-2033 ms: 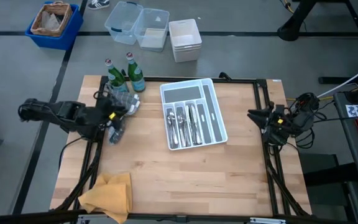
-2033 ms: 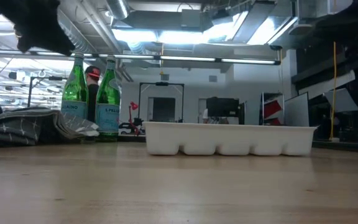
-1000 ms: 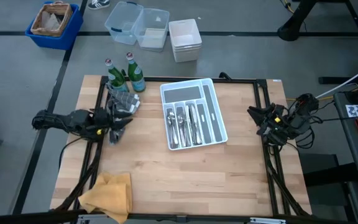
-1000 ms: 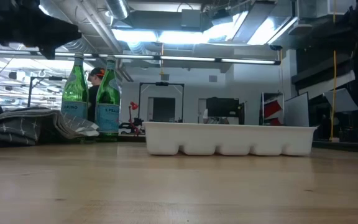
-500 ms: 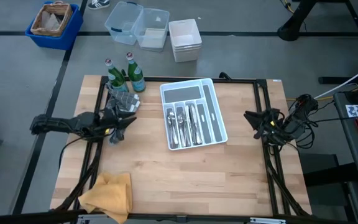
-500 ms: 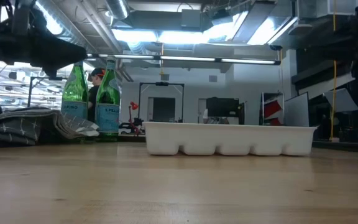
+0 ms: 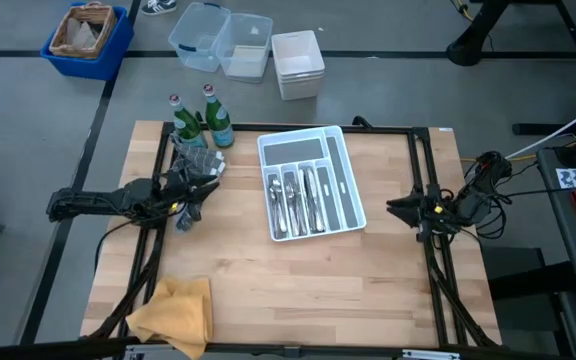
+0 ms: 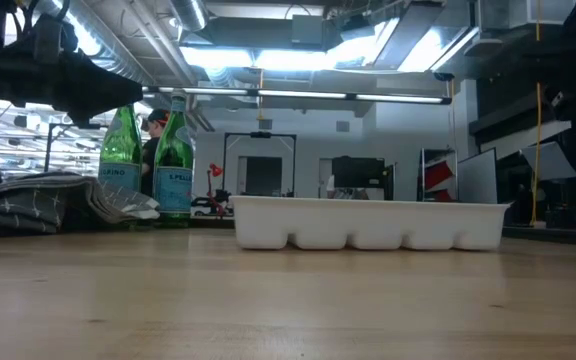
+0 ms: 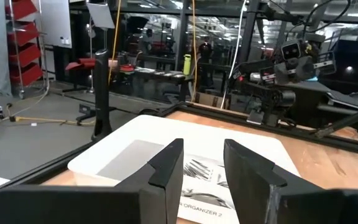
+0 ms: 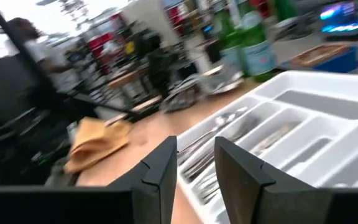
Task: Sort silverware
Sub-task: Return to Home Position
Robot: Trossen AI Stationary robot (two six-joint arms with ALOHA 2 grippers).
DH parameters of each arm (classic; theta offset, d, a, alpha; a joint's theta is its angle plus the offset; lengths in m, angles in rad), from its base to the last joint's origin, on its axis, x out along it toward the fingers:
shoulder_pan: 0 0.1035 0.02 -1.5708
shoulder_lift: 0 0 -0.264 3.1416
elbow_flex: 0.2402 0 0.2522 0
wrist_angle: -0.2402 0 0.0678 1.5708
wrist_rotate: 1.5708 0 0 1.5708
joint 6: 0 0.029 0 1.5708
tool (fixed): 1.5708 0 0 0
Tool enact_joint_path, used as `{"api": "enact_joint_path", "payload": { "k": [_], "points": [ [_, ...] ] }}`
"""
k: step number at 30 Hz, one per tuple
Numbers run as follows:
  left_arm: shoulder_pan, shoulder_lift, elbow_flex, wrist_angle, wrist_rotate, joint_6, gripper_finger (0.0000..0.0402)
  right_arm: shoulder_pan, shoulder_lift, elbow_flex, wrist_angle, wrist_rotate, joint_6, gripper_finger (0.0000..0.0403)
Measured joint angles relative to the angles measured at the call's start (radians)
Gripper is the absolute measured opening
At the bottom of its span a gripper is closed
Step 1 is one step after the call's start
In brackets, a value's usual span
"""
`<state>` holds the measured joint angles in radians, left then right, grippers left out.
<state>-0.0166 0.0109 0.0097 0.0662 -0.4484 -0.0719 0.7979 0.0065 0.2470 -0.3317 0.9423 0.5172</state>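
High view — white tray point(image 7: 347, 196), silverware point(image 7: 296, 201) inside

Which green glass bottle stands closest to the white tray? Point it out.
The green bottle just off the corner of the white tray; the other bottle stands beyond it, farther from the tray.
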Motion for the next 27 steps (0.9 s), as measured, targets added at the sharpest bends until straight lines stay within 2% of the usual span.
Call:
{"api": "enact_joint_path", "payload": {
  "k": [7, 15, 24, 27],
  "points": [
    [0.0, 0.0, 0.0, 0.0, 0.0, 0.0, 0.0104, 0.0, 0.0, -0.001, 0.02, -0.174, -0.087, 0.0111],
    [0.0, 0.0, 0.0, -0.001, 0.0, 0.0, 0.0104, 0.0, 0.0, -0.089, 0.376, -0.289, -0.419, 0.0111],
    [0.0, 0.0, 0.0, -0.001, 0.0, 0.0, 0.0104, 0.0, 0.0, -0.095, 0.384, -0.288, -0.552, 0.0111],
    [0.0, 0.0, 0.0, -0.001, 0.0, 0.0, 0.0104, 0.0, 0.0, -0.095, 0.362, -0.377, -0.543, 0.0111]
  ]
}}
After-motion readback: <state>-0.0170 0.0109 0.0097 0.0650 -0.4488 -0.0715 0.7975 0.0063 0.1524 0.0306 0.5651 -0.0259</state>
